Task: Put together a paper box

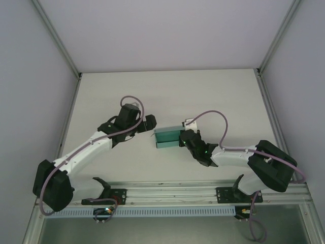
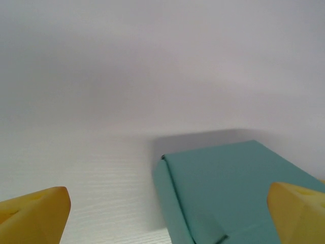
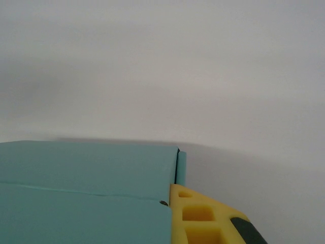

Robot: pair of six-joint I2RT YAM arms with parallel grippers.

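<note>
The paper box point(image 1: 167, 136) is a small teal-green open box lying flat on the white table, between the two arms. My left gripper point(image 1: 152, 125) stands open just off the box's left end, not touching it. In the left wrist view the box point(image 2: 233, 183) lies ahead and to the right, with one yellow fingertip point(image 2: 35, 216) wide on its left and the other at the right edge. My right gripper point(image 1: 184, 137) is shut on the box's right end. One yellow finger point(image 3: 203, 218) presses against the box point(image 3: 86, 193); the other finger is hidden behind the card.
The white table point(image 1: 167, 91) is enclosed by pale walls at the back and on both sides. A metal rail point(image 1: 172, 195) carrying the arm bases runs along the near edge. Open table surface lies beyond the box toward the back wall.
</note>
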